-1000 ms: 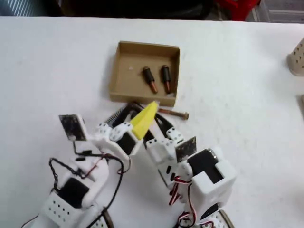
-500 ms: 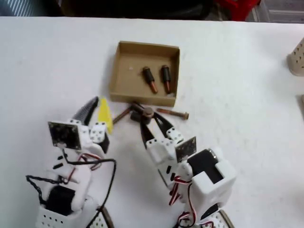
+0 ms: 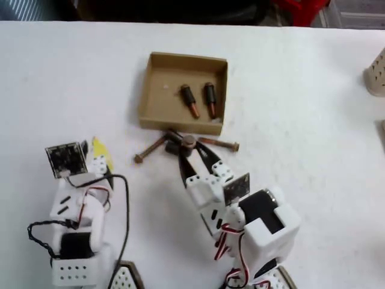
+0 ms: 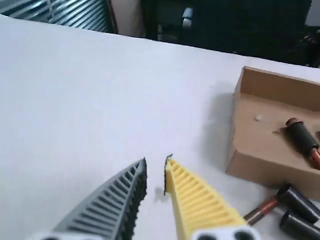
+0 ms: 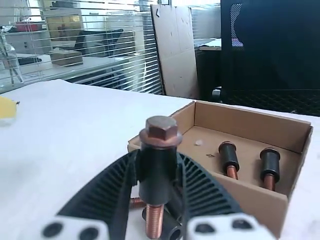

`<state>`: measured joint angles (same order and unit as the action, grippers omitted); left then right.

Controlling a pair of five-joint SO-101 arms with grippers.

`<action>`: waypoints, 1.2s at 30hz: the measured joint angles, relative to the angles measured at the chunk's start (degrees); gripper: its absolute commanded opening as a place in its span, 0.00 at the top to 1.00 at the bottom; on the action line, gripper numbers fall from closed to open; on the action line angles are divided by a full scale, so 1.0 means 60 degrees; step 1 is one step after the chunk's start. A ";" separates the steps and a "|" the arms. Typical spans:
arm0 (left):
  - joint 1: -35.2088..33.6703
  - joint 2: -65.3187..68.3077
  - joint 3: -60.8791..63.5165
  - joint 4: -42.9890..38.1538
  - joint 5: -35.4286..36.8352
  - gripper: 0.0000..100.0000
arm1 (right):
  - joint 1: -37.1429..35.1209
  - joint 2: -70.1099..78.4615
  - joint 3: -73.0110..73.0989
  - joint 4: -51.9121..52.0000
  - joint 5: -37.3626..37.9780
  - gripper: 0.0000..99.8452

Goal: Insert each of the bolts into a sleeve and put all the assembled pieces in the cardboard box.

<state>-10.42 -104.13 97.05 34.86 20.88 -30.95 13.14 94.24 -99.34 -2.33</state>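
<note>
The cardboard box [image 3: 157, 90] sits at the table's middle back, with two assembled pieces [image 3: 190, 100] [image 3: 210, 99] lying inside. Just in front of it, my right gripper [image 3: 188, 144] is shut on a black sleeve [image 5: 157, 167] with a copper bolt [image 5: 160, 132] through it. One loose bolt [image 3: 149, 150] lies to its left, another [image 3: 219, 144] to its right. Loose black sleeves [image 3: 172, 137] lie beside the held piece. My left gripper [image 4: 155, 167] is drawn back at the front left, grey and yellow fingers a narrow gap apart, holding nothing.
A beige perforated object [image 3: 376, 73] stands at the table's right edge. Bare white tabletop [image 3: 72, 78] spreads left of the box and to the right of the right arm.
My left arm has drawn back from the right gripper toward the front left, its fingers closing and coming away empty. The right arm has stayed still with the sleeve and bolt.
</note>
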 measured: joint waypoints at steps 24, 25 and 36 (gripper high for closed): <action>-0.0791 0.0029 0.0000 0.3912 -0.2974 0.90 | 0.1333 -0.4821 0.0000 0.4469 0.0000 0.98; -0.0791 0.0029 0.0000 0.3912 -0.2974 0.90 | 0.1465 -0.5275 -0.0088 0.5158 0.0000 0.98; -0.0835 0.0029 0.0000 0.3912 -0.2974 0.90 | 0.1949 -0.8557 -0.3136 1.3201 0.0000 0.98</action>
<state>-15.43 -103.96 97.05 58.33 3.03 -19.25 -38.20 75.43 -20.13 -2.33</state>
